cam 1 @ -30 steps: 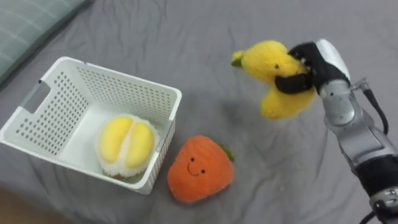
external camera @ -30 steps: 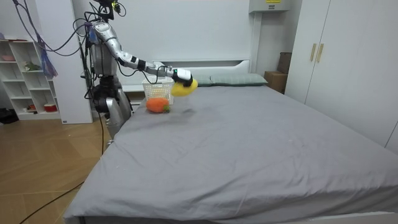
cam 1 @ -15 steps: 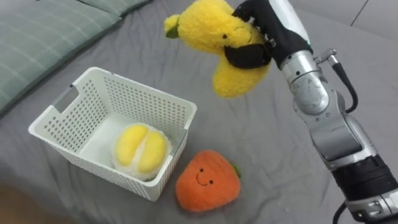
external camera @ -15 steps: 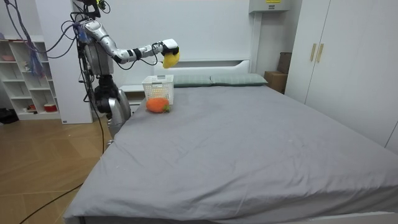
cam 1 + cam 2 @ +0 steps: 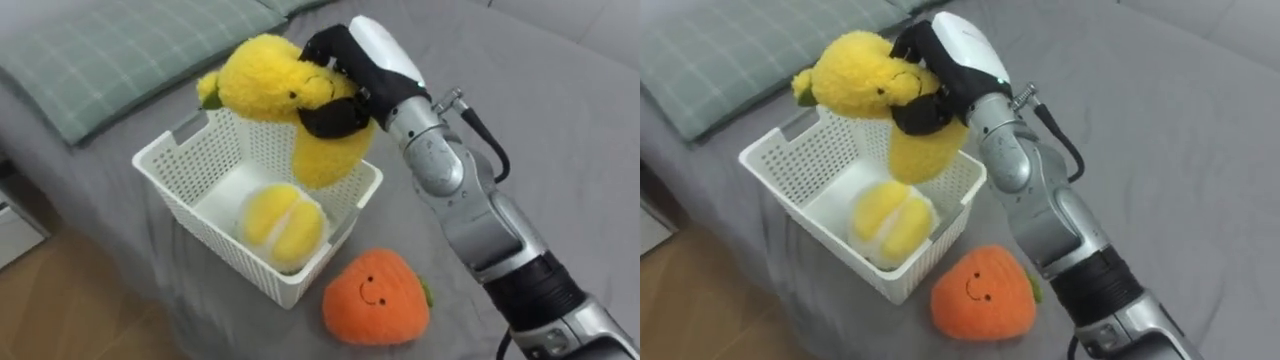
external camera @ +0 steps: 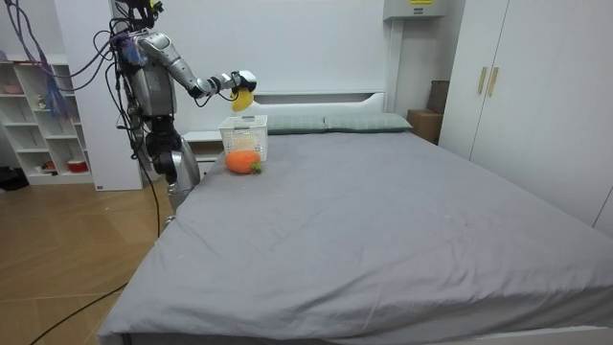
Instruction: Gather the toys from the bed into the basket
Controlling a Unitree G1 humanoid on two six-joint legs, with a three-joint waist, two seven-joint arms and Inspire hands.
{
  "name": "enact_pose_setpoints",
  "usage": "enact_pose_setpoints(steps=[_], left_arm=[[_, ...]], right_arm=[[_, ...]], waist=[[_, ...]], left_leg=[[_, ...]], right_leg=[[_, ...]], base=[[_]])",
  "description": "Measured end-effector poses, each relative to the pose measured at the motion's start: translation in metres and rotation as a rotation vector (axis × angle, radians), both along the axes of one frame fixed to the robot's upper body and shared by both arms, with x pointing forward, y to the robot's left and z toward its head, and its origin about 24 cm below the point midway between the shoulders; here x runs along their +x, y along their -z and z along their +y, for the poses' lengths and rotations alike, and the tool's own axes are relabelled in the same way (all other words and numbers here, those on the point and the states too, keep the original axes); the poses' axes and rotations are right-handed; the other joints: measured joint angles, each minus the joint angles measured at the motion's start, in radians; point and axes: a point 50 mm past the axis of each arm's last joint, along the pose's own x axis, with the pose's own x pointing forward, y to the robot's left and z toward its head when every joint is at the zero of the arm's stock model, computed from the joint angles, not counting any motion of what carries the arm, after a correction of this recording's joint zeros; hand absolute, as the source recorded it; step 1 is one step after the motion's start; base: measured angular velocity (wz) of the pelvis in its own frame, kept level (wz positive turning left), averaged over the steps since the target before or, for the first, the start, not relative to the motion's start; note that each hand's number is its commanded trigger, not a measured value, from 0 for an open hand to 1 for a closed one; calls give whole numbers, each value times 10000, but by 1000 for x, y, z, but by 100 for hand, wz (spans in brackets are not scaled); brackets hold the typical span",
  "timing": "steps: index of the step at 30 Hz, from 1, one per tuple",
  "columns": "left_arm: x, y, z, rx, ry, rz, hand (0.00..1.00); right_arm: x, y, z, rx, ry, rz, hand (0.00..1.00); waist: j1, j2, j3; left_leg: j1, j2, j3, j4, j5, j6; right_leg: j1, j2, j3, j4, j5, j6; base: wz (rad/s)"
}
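Note:
My right hand (image 5: 345, 75) (image 5: 935, 60) is shut on a yellow plush toy (image 5: 275, 95) (image 5: 865, 85) and holds it in the air over the white perforated basket (image 5: 190, 185) (image 5: 790, 160). Inside the basket lies a round yellow and white plush (image 5: 283, 222) (image 5: 888, 222). An orange plush with a smiling face (image 5: 375, 298) (image 5: 983, 293) rests on the grey bed just outside the basket's near right corner. In the room view the robot stands at the bed's far corner with the arm raised, the yellow toy (image 6: 241, 96) above the basket (image 6: 243, 132).
A green checked pillow (image 5: 110, 50) lies behind the basket. The bed's edge and the wooden floor (image 5: 60, 310) are close at the lower left. Open grey sheet (image 5: 560, 130) spreads to the right. In the room view a white shelf unit (image 6: 48, 115) stands behind the robot.
The right hand has carried the yellow plush leftwards, from beside the basket to above it. The head camera has shifted, so the basket and orange plush sit further right in the picture.

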Motion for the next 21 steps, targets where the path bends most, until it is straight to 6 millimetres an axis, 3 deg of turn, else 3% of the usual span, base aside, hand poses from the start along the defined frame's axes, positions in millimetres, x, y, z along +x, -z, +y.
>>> enact_pose_setpoints(steps=[9,21], left_arm=[[-6,0,-2,76,11,435,0],[3,-2,-4,96,120,46,0]], right_arm=[[14,22,-10,-603,844,1129,0],[15,22,-16,-651,1017,1092,0]], waist=[[466,-292,-19],[413,-242,48]], left_leg=[[-231,-479,-914,115,302,122],[-303,-565,-1023,323,257,121]], right_leg=[[88,-217,-466,21,-103,103],[48,-212,-201,169,-94,117]], base=[[35],[3]])
